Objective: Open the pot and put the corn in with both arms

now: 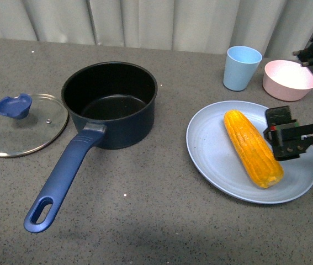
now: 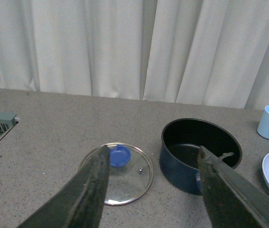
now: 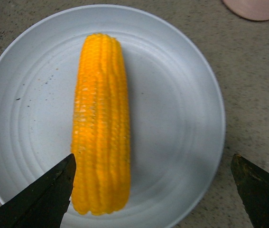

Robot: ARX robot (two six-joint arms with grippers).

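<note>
"Black fingers, spread wide with nothing between them: that is my right pincer (image 3: 152, 161), hanging over the corn (image 3: 101, 123)."

"Centred on it?"

"No. The cob lies close against one finger and well apart from the other. If I shut like this, I judge the near finger shoves it first, and a round, tapered cob would roll across the plate (image 3: 172, 118) rather than seat."

"Where is that from the pot?"

"Right of the pot (image 1: 117, 130), well apart from it. The pot stands open, and its glass lid (image 1: 24, 124) lies flat just left of it. My left pincer (image 2: 153, 152) hovers on that lid side, about half open and empty."

"So the carry is the risk?"

"Partly. A weak pinch on slick kernels could drop the cob short of the pot. It looks about as long as the pot is wide, so held level it may bridge the rim. And the pot's handle (image 1: 62, 176) points toward me. A knock there would swing the pot."
</note>
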